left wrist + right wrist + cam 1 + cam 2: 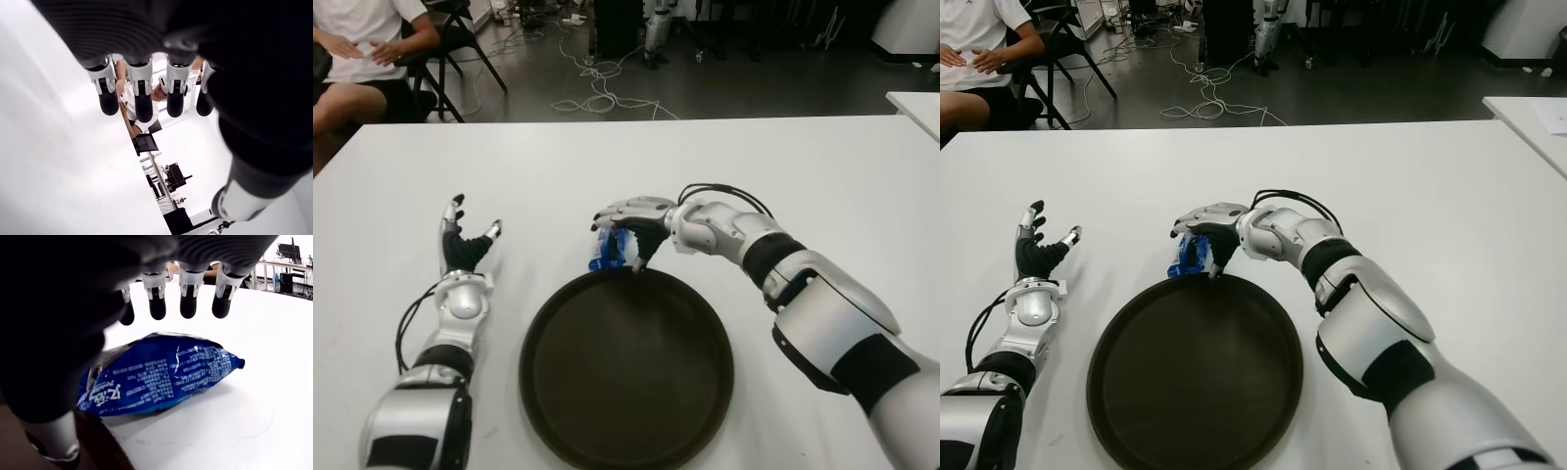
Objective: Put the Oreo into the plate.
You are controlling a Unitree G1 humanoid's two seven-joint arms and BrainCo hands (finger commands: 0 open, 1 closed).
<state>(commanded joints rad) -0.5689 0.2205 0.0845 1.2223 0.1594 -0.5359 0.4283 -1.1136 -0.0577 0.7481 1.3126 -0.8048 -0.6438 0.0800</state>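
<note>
A blue Oreo packet (161, 374) lies on the white table (822, 176), with one end against the far rim of the round dark plate (626, 377). My right hand (619, 240) hovers directly over the packet. Its fingers (188, 298) are stretched out above the packet and the thumb (639, 257) points down at the plate's rim, so the hand is open and not closed on the packet. In the eye views the hand hides most of the packet (1185, 257). To the left of the plate is my left hand (465, 240), open with its fingers (142, 98) spread.
A person (362, 49) sits on a chair beyond the table's far left corner. Cables (597, 93) lie on the floor behind the table. A second white table's corner (915, 103) shows at the far right.
</note>
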